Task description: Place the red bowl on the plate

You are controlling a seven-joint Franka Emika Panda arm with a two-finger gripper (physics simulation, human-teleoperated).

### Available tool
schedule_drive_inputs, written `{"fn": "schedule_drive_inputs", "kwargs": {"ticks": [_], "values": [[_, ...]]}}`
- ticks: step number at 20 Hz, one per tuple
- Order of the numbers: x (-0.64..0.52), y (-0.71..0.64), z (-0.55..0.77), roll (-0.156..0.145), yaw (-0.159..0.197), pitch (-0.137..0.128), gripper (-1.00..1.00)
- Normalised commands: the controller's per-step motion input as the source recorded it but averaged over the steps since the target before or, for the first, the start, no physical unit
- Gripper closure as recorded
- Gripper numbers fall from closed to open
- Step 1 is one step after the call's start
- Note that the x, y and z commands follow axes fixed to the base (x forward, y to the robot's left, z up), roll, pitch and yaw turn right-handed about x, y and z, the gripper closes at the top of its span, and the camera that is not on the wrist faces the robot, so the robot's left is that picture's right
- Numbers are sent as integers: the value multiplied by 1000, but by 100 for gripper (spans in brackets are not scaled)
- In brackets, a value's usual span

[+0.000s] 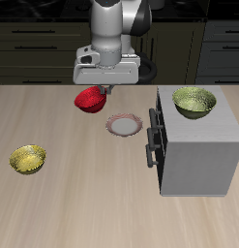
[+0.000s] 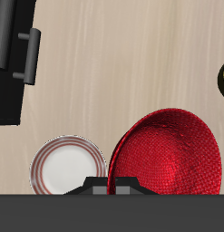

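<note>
We see our arm reaching down at upper centre of the frame, its fingers (image 1: 104,92) grasping the tilted red bowl (image 1: 90,99) above the tabletop (image 1: 82,184), just beside the plate (image 1: 123,125).

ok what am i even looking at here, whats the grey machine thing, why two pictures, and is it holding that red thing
These are computer-rendered pictures of a robot arm working at a wooden table. The grey machine is the arm; its gripper, a two-fingered claw, hangs at its lower end.

One picture looks at the scene from in front and above. The other comes from a camera on the arm's wrist, looking down past the claw.

The red bowl hangs tilted at the gripper, lifted off the table, so it appears to be held by its rim. The fingers themselves are mostly hidden.

Beside and below it lies the plate, small with a pinkish rim, empty. There are also two yellow-green bowls: one on the table, one on top of a grey cabinet, namely this bowl.
</note>
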Motion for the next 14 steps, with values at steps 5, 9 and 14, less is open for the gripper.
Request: {"fn": "schedule_drive_inputs", "kwargs": {"ticks": [5,9,14], "values": [[-150,13,1,8,-15,-17,100],[-215,62,44,-2,-13,-36,100],[-209,61,19,-5,-10,-24,100]]}}
